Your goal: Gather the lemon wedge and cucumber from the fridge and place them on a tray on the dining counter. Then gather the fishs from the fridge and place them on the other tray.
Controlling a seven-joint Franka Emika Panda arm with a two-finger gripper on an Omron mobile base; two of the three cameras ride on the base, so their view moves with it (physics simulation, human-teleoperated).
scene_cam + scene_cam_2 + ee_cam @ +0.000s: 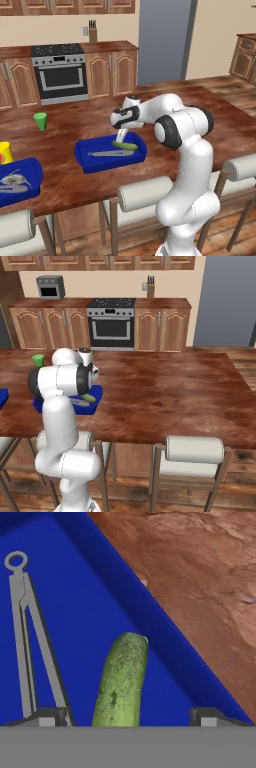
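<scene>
Wooden dining counter, blue tray holding cucumber and tongs, gripper spread apart above, no legible writing.

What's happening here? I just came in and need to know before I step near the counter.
The white robot arm is reaching over the dining counter with its gripper open above a blue tray. A cucumber lies in that tray beside metal tongs, between the spread fingertips and not clamped. A second blue tray with silvery items sits further left, near a green cup.
</scene>
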